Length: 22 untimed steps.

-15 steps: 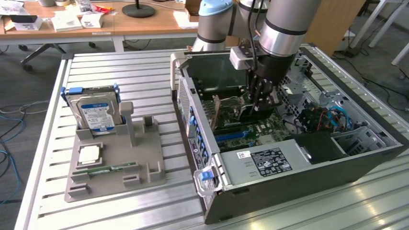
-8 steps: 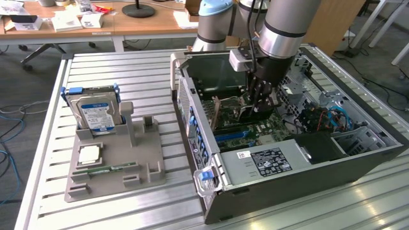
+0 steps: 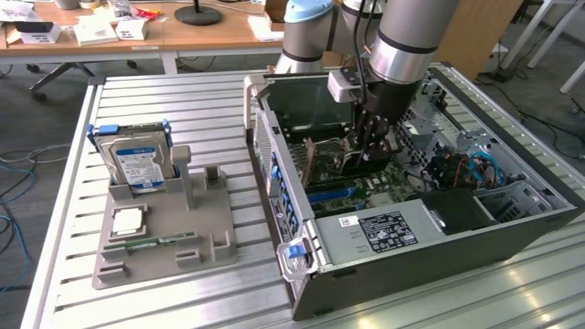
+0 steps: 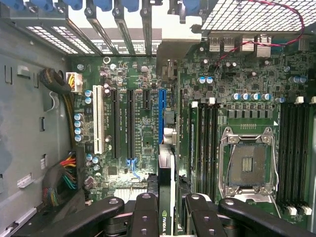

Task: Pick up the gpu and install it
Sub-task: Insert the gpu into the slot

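My gripper (image 3: 370,152) reaches down into the open computer case (image 3: 512,240), just above the motherboard (image 3: 375,188). It is shut on the gpu (image 4: 166,163), a thin dark card that the wrist view shows edge-on between the black fingers (image 4: 144,212). The card stands on edge and runs along the blue expansion slot (image 4: 161,106) of the motherboard (image 4: 133,74). Its silver bracket end (image 4: 168,47) points toward the slotted rear wall of the case. In the exterior view the gpu (image 3: 352,161) hangs below the gripper over the board. Whether it touches the slot I cannot tell.
A grey parts holder (image 3: 215,212) lies on the table at the exterior view's left, with a silver hard drive (image 3: 137,161), a processor chip (image 3: 128,221) and a green memory stick (image 3: 151,241). Inside the case are the power supply (image 3: 379,229), cable bundles (image 4: 61,180), the processor socket (image 4: 247,165) and a white slot (image 4: 98,118).
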Each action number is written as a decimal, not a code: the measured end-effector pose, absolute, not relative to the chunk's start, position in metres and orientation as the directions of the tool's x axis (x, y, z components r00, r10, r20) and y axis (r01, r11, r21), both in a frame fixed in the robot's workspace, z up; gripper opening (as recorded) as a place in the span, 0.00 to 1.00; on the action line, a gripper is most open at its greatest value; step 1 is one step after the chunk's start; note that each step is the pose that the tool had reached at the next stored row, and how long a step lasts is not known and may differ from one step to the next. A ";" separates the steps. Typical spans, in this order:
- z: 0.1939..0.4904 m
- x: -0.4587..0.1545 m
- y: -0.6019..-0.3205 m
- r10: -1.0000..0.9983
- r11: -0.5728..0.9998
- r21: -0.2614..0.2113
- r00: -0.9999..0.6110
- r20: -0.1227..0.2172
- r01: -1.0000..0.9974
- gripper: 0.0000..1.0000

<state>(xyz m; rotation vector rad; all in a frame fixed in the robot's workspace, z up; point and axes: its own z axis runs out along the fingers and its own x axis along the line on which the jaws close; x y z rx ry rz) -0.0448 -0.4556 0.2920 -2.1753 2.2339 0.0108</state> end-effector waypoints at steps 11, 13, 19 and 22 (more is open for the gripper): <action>0.289 -0.045 -0.456 -0.999 0.027 -0.012 -0.027 -0.023 -1.000 0.26; 0.288 -0.045 -0.456 -0.999 0.027 -0.011 -0.027 -0.023 -1.000 0.26; 0.286 -0.045 -0.456 -0.999 0.027 -0.012 -0.026 -0.025 -1.000 0.26; 0.284 -0.045 -0.456 -0.999 0.027 -0.012 -0.026 -0.025 -1.000 0.26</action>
